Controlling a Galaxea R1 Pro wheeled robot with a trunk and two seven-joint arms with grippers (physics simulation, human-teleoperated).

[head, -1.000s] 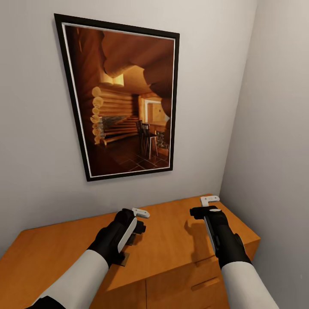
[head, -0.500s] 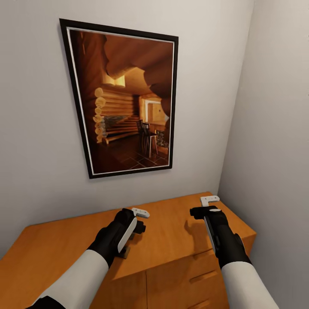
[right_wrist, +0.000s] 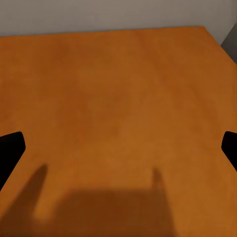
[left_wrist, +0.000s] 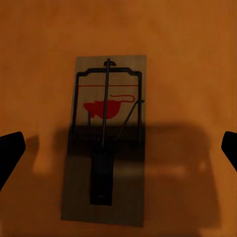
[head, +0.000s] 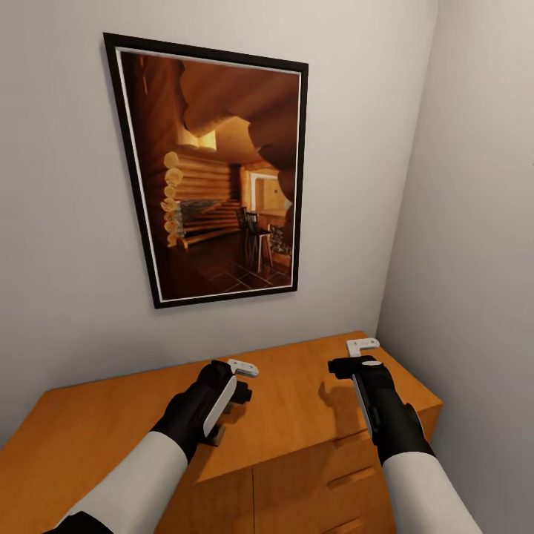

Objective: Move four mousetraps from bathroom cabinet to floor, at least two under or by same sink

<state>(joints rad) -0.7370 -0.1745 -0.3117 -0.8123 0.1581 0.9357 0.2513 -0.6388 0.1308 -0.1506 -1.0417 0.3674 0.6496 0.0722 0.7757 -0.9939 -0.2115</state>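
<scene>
A mousetrap (left_wrist: 105,143) lies flat on the cabinet (head: 89,437) top, directly beneath the left gripper (left_wrist: 118,148), whose jaws gape wide. The right gripper (right_wrist: 118,148) hangs open over bare wood. Pickup stage: next, lower and pinch the board's edges

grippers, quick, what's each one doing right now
Left gripper: open, above a mousetrap, holding nothing.
Right gripper: open, empty, over the cabinet.

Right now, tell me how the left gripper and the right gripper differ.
The left gripper hangs over a mousetrap lying flat on the cabinet; the right gripper hangs over bare cabinet top. The left points down at the wood; the right reaches forward toward the wall. Both are open and empty.
</scene>
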